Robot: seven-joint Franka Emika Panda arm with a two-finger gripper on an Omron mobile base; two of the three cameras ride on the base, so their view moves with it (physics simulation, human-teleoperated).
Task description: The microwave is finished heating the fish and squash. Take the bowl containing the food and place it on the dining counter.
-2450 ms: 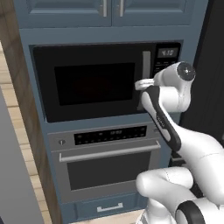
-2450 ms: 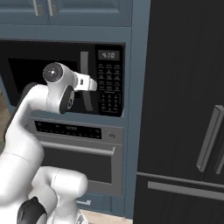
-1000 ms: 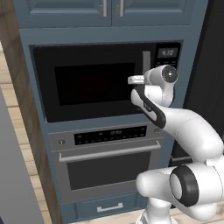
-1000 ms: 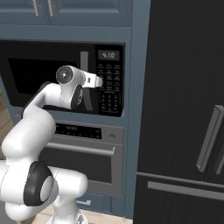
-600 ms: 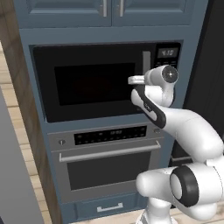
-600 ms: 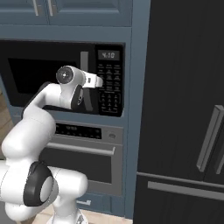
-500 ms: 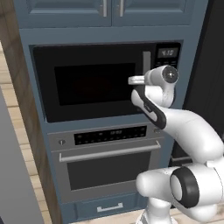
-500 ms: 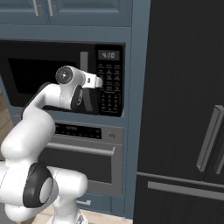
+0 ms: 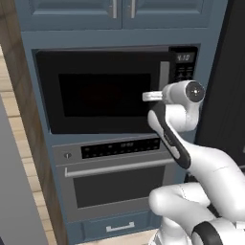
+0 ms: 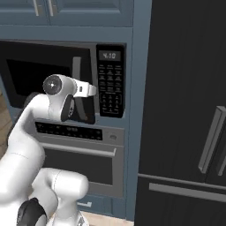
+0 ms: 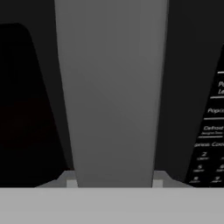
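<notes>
Where gripped, fingers [image 11: 157, 180] around handle [image 11: 113, 92]

Glossy dark glass microwave [image 9: 105, 91] door, matt grey metal handle [image 11: 111, 92], brushed-steel oven [image 9: 115, 177]

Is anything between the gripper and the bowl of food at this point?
Yes. The microwave door is only slightly open, its dark glass still closing off the inside, so the bowl can't be reached yet. The gripper sits at the door's grey handle, which runs up between the fingers in the hand view.
</notes>
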